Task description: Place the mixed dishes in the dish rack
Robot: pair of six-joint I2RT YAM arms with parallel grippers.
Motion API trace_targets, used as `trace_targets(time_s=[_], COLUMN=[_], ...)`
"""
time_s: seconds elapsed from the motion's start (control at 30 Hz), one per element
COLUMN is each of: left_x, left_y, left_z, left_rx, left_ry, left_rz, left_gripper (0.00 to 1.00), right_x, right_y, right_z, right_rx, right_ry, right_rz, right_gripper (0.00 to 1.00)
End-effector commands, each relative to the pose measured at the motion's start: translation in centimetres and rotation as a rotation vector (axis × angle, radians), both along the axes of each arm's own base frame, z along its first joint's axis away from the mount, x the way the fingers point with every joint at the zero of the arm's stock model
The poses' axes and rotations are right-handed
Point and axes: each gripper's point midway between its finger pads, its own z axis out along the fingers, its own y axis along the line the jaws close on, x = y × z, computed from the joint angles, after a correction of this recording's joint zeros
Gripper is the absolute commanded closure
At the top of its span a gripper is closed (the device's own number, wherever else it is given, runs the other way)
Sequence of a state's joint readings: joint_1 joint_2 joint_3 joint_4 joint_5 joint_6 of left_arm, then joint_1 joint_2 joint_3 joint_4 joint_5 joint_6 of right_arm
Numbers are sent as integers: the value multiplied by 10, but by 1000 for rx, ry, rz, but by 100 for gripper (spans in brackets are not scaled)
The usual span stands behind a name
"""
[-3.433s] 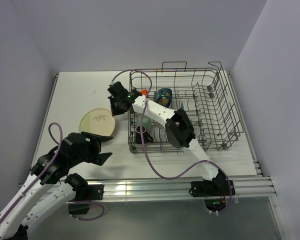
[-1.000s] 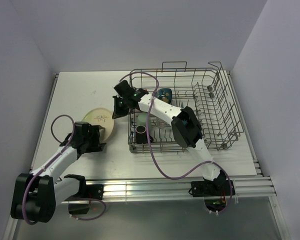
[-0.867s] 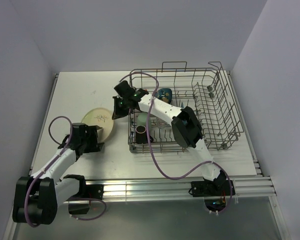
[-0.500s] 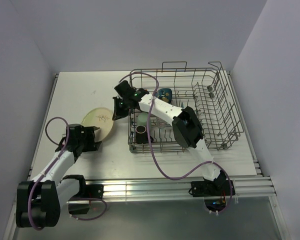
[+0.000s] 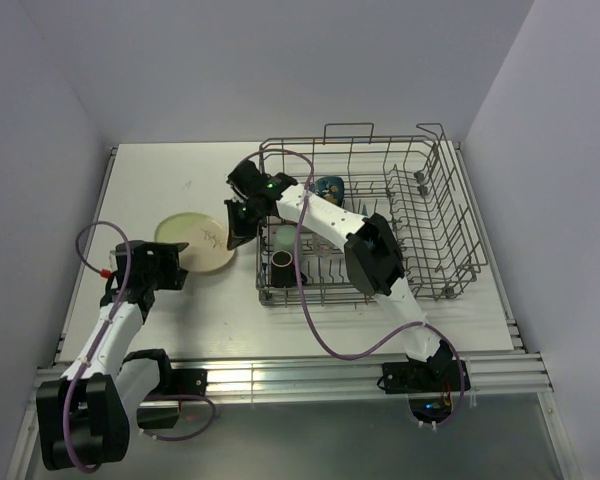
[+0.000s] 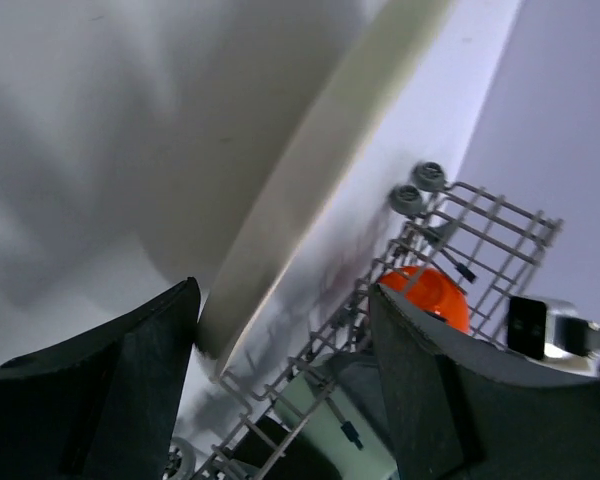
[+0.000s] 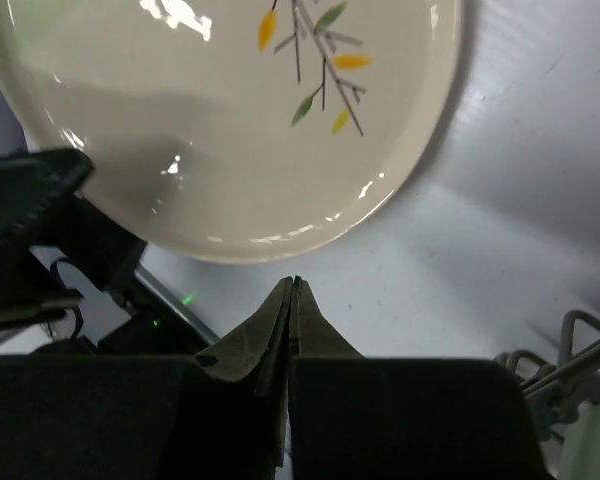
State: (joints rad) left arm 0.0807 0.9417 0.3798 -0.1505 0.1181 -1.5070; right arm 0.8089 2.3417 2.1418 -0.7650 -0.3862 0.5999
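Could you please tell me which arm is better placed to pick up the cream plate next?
Left. The left claw stands open astride the rim of the cream plate; the right claw is shut, only pointing at that rim.

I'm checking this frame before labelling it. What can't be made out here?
Left wrist view: blurred, so whether the left gripper touches the round cream plate is unclear.
Top view: the right arm covers the orange bowl in the grey wire dish rack.
Right wrist view: the frame edge cuts off the plate above the shut right gripper.
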Motion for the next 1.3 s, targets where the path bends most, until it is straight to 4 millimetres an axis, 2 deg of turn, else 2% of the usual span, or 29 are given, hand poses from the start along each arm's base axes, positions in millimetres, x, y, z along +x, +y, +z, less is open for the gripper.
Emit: trace_targets(time_s=[0.0, 0.1, 0.17, 0.2, 0.23, 0.3, 0.33, 0.37, 0.43, 0.5, 0.77, 0.83, 0.87, 0.9, 0.97, 1.0, 1.03, 1.07, 1.1, 1.13, 1.23, 1.27], left_x=[31, 33, 33, 36, 36, 40, 41, 42, 46, 49, 45, 44, 40, 42, 39, 40, 41, 41, 46, 44, 48, 48], left_y=[5, 8, 7, 8, 7, 8, 9, 10, 14, 16, 17, 16, 15, 16, 17, 19, 22, 24, 26, 30, 35, 36], left_z=[66, 70, 65, 68, 64, 64, 54, 49, 36, 33, 38, 46, 43, 54, 59, 69, 78, 83, 102, 104, 133, 138], left_rx=[100, 111, 98, 100, 102, 110, 105, 115, 138, 141, 168, 177, 173, 182, 191, 199, 215, 227, 243, 268, 315, 322], left_ry=[-235, -258, -256, -277, -269, -295, -265, -251, -213, -214, -195, -209, -188, -211, -203, -210, -219, -220, -250, -229, -249, -250], left_rz=[-59, -62, -62, -63, -65, -73, -78, -82, -88, -95, -117, -122, -128, -125, -126, -123, -118, -119, -115, -119, -121, -119], left_gripper=[28, 31, 32, 39, 43, 61, 72, 98, 100, 100, 100, 100, 100, 100, 100, 100, 100, 100, 100, 100, 100, 100], right_x=[-12, -16, -18, -18, -20, -20, -20, -20, -18, -17, -17, -10, -9, -2, 3, 6, 11, 12, 13, 13, 11, 8], right_y=[-3, -4, -3, -3, -3, -2, -4, -4, -5, -9, -32, -34, -39, -39, -45, -46, -44, -45, -44, -42, -34, -25], right_z=[20, 18, 16, 15, 13, 15, 18, 20, 27, 30, 30, 41, 43, 56, 66, 71, 86, 92, 99, 108, 123, 130], right_rx=[19, 18, 16, 15, 13, 25, 30, 35, 40, 20, -52, -65, -84, -83, -104, -103, -87, -85, -74, -52, 18, 74], right_ry=[25, 36, 39, 42, 48, 42, 37, 32, 2, -21, -82, -123, -130, -169, -193, -207, -242, -256, -269, -287, -310, -308], right_rz=[60, 68, 72, 73, 74, 73, 74, 74, 71, 73, 74, 66, 71, 61, 56, 57, 51, 54, 57, 64, 91, 119], right_gripper=[100, 100, 100, 100, 100, 100, 100, 100, 100, 100, 100, 85, 69, 57, 35, 24, 19, 14, 6, 1, 0, 0])
